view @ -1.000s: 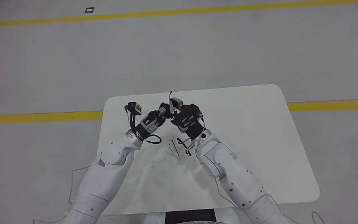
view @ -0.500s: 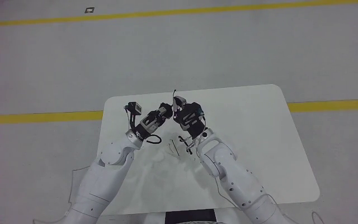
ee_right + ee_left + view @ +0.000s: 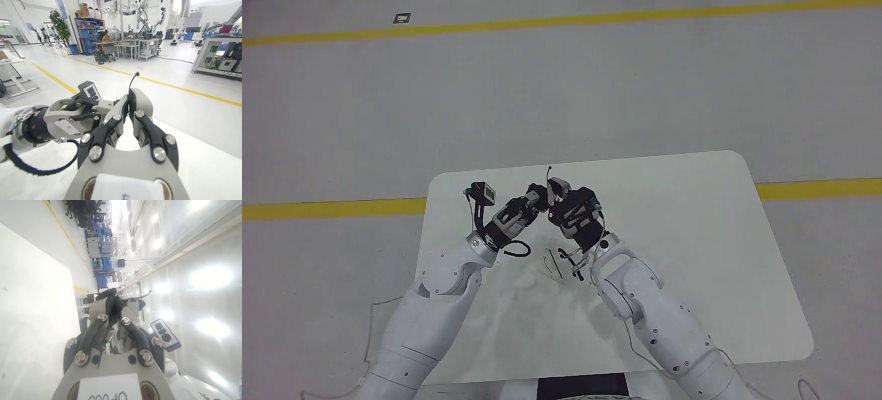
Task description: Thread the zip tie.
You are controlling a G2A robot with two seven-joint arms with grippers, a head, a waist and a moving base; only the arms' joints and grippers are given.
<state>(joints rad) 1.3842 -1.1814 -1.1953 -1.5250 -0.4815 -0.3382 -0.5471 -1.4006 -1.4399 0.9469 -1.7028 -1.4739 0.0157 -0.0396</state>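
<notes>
Two grippers meet tip to tip above the left half of the white counter [image 3: 702, 230], a little in from its far edge. Coming in from the right, the right gripper [image 3: 129, 98] has its fingers clenched on the black zip tie [image 3: 130, 86]. The tie's thin strap stands up out of the pinch and ends in a small square head, held in the air well clear of the counter. The left gripper [image 3: 111, 300] reaches in from the left, with its tips just beside the right gripper's fingers, possibly touching them. Its own fingers are pressed together with something black between the pads, and it cannot be told whether part of the tie is caught there. From above, the strap shows as a fine dark line between the two grippers, pointing toward the far edge. On the near side of the grippers a few thin strips [image 3: 552, 266] lie on the counter, too small to make out.
</notes>
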